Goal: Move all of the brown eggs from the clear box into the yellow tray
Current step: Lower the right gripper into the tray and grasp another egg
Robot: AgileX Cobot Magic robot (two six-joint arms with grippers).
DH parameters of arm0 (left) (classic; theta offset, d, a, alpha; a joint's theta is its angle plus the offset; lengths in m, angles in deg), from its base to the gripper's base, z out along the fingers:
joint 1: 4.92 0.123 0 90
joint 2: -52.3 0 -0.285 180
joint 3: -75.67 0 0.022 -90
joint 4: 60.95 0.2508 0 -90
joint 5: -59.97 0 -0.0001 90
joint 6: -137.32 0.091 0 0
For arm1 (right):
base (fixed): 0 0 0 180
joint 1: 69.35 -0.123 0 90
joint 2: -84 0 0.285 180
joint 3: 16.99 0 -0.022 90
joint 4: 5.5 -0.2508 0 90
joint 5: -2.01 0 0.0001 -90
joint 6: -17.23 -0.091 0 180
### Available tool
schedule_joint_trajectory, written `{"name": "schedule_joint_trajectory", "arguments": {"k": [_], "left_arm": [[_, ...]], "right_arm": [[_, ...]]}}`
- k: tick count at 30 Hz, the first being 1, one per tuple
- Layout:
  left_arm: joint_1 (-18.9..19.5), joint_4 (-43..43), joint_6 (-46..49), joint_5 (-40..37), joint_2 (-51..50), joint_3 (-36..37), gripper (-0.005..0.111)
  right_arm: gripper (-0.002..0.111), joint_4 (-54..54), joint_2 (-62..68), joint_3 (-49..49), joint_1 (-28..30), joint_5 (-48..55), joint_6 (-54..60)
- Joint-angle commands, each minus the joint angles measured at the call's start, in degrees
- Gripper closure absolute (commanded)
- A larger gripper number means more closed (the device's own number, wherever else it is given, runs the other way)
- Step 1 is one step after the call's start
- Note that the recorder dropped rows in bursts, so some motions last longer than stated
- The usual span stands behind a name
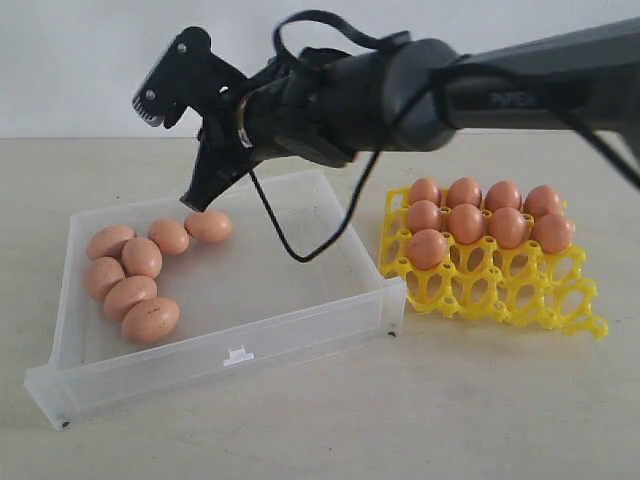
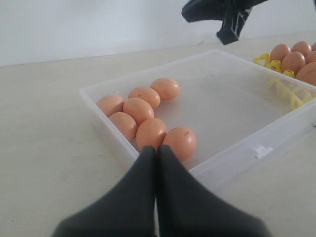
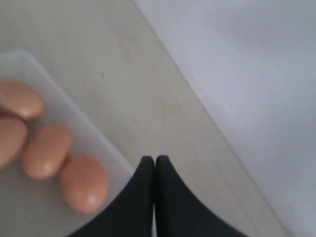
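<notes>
Several brown eggs (image 1: 150,320) lie clustered in the left end of the clear box (image 1: 330,328). Several more eggs (image 1: 466,222) fill the back rows of the yellow tray (image 1: 520,300) to its right. My right gripper (image 1: 197,203) reaches across over the box, shut and empty. Its tip hangs high above the rearmost egg (image 1: 208,225), which lies beside the tips in the right wrist view (image 3: 84,182). My left gripper (image 2: 157,148) is shut with nothing in it. It sits outside the box's front wall (image 2: 237,158), near the speckled egg (image 2: 180,142). It is out of the exterior view.
The box and tray rest on a beige tabletop (image 1: 400,420) with a pale wall behind. The right arm's black cable (image 1: 300,240) dangles over the middle of the box. The tray's front cups (image 1: 560,300) hold nothing.
</notes>
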Motion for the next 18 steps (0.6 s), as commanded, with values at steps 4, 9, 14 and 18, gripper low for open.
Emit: {"name": "schedule_joint_trajectory", "arguments": {"k": [4,9,14,18], "left_arm": [[0.0,-0.4,0.0,0.0,0.2,-0.1,0.111],[0.0,-0.4,0.0,0.0,0.2,-0.1,0.111],[0.0,-0.4,0.0,0.0,0.2,-0.1,0.111],[0.0,-0.4,0.0,0.0,0.2,-0.1,0.111]], "right_arm": [[0.109,-36.3,10.8,25.9,-0.4,46.2,38.8],[0.107,-42.4,16.8,37.7,-0.4,48.2,42.4],[0.082,-43.3,21.1,39.1,-0.4,47.1,46.6],[0.052,-42.1,23.4,39.1,-0.4,45.5,46.6]]}}
